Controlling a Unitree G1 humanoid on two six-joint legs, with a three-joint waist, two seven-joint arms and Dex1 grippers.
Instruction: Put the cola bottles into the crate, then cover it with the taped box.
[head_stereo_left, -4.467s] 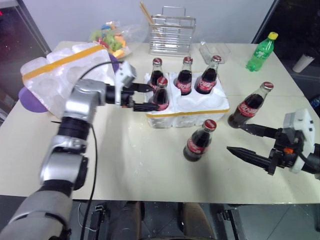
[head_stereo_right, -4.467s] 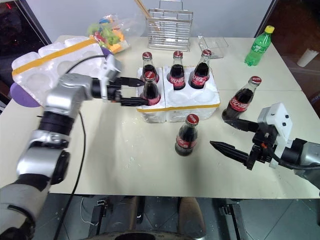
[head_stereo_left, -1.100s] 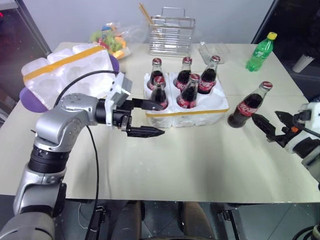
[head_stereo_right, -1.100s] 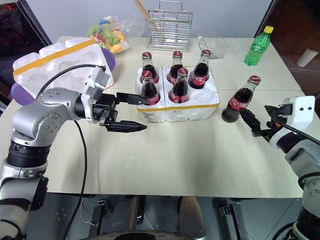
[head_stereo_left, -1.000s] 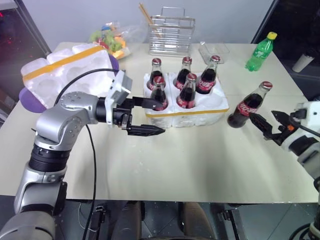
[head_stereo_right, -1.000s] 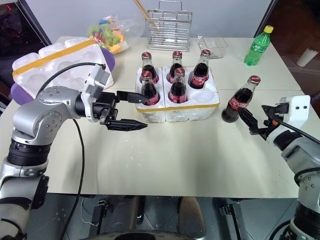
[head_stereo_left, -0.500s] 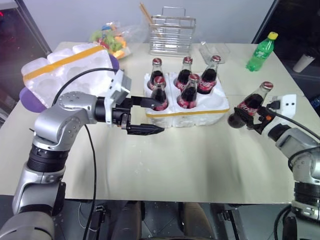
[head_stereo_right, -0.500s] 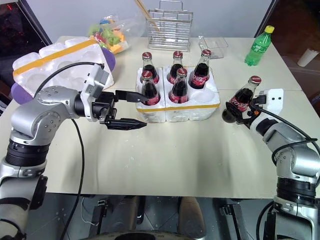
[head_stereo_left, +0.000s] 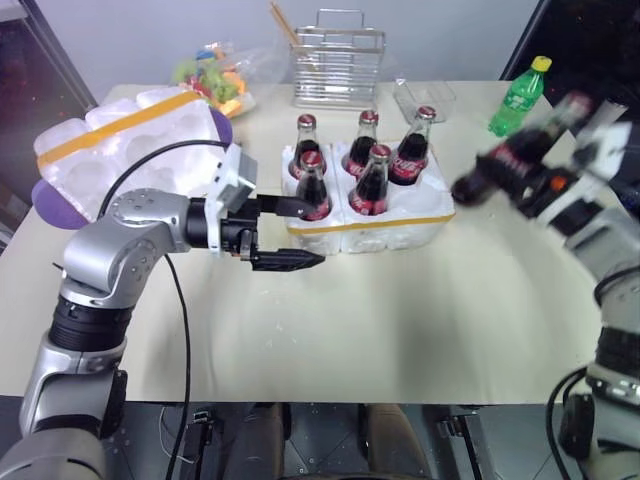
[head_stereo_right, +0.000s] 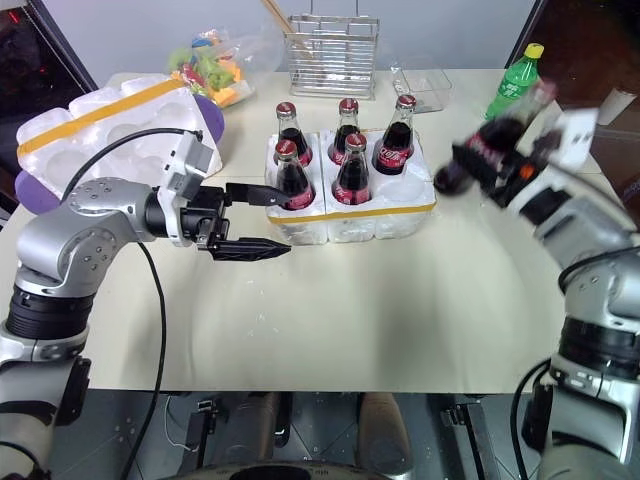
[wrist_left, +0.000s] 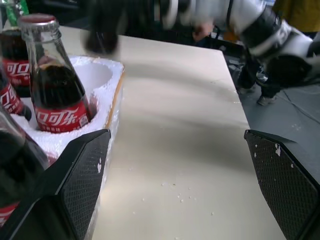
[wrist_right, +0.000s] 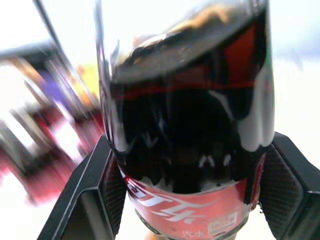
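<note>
On the counter (head_stereo_left: 400, 300), the yellow-banded white foam crate (head_stereo_left: 400, 215) holds five red-capped cola bottles (head_stereo_left: 372, 182). The right tool (head_stereo_left: 535, 180) clamps the sixth bottle (head_stereo_left: 505, 165), tilted in mid-air; the left tool (head_stereo_left: 290, 235) gapes wide beside the crate.

Before me stands a broad cream-topped rectangular table (head_stereo_left: 400, 320), evenly lit, against a plain pale grey wall (head_stereo_left: 150, 35). Dark openings flank that wall at both sides. Below the table's near edge lies dim grey floor (head_stereo_left: 320, 440).
</note>
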